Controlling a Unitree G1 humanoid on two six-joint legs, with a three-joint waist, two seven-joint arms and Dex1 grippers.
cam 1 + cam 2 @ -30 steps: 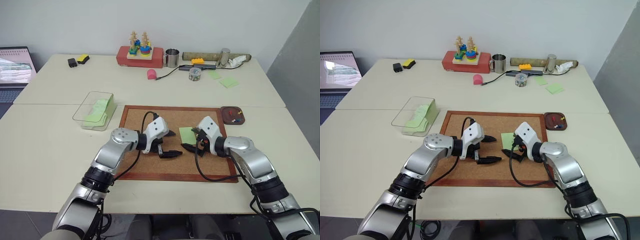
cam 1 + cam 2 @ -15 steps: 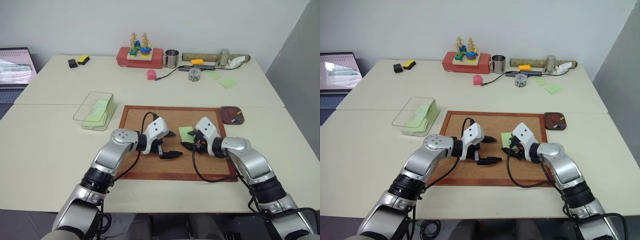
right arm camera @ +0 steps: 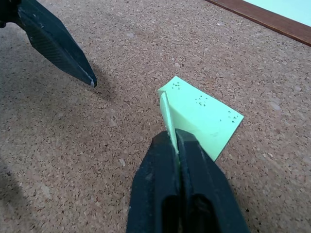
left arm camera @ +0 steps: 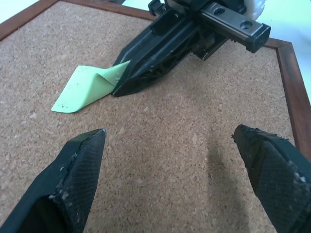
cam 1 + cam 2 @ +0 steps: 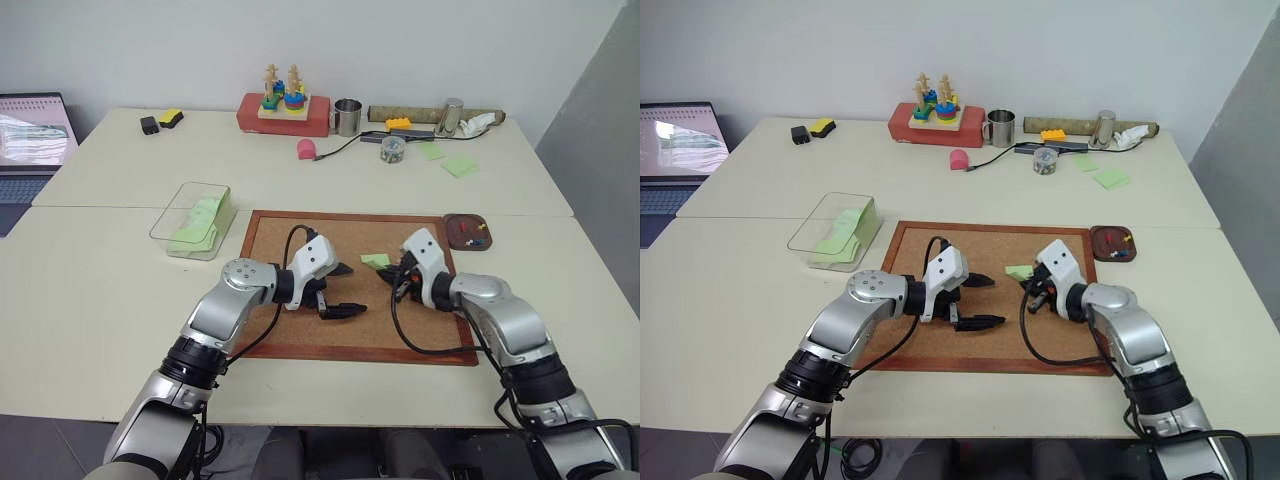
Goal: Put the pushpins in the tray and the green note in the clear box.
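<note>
Green note (image 3: 201, 114) lies on the corkboard (image 5: 300, 335), one edge pinched and folded up between the closed fingers of the right gripper (image 3: 176, 141); in the right wrist view the rest of the sheet fans out flat on the cork beyond the fingertips, and small dark specks dot its face, too fine to read. From the head views the note (image 5: 1020, 271) shows as a small green sliver just ahead of that gripper, most of it hidden by the fingers. Left gripper (image 5: 345, 290) hangs just over the middle of the cork with its jaws spread wide and nothing between them, near the right gripper but apart from it.

Farther back on the right, the tray (image 5: 465, 230) sits just off the corkboard's far right corner, holding a few pushpins (image 5: 473, 233); red, yellow and blue heads can be made out, their number uncertain. On the left, the clear box (image 5: 192, 219) stands beside the board's far left corner with green sheets inside, their edges blurred through the plastic. Loose green notes (image 5: 459, 166) lie among clutter toward the far edge of the table (image 5: 120, 190).
</note>
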